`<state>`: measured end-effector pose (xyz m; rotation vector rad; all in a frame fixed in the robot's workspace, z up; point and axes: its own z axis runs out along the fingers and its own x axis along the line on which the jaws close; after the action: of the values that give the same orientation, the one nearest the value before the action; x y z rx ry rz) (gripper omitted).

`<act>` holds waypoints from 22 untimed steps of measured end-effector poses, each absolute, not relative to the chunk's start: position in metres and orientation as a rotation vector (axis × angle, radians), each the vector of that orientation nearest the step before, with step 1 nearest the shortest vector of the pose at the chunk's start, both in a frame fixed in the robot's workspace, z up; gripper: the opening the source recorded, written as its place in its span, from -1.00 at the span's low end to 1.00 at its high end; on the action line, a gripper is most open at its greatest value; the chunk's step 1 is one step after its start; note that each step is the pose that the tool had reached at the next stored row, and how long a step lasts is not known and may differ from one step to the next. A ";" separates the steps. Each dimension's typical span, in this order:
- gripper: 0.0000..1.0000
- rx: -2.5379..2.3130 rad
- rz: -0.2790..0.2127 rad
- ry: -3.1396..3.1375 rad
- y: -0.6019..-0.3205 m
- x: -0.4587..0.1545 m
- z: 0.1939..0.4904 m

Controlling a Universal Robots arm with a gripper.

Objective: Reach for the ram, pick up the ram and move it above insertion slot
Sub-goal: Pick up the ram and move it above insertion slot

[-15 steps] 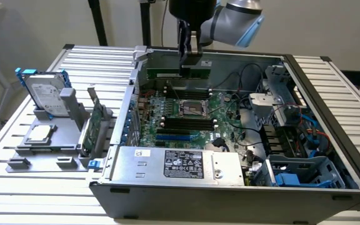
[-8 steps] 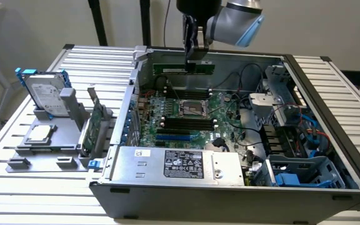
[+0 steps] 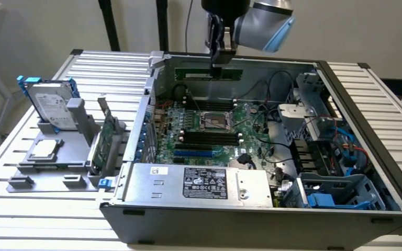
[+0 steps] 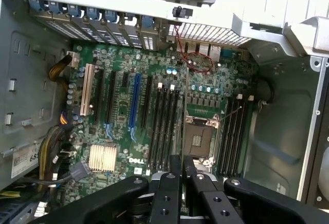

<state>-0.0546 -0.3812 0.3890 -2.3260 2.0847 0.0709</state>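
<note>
An open computer case is laid on a slatted table, its green motherboard exposed. A hard drive and an expansion card are stood in a grey holder towards the exterior view's left. The ram, a thin green stick, is pinched by the gripper above the motherboard. Black memory slots are seen in the wrist view, with the fingers pressed close together.

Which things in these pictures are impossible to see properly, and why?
Exterior view: the print on the ram, held by the tool, is too small to read.
Exterior view: the arm above the tool is cut off by the top edge.
Wrist view: the near ends of the memory slots are hidden behind the tool.
</note>
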 end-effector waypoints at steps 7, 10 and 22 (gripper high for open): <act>-0.73 -2.272 0.070 2.142 -0.379 -0.052 0.389; -0.73 -2.251 0.070 2.163 -0.377 -0.051 0.389; -0.73 -2.225 0.070 2.189 -0.361 -0.048 0.389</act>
<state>-0.0479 -0.3610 0.3887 -2.2255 2.1888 0.0695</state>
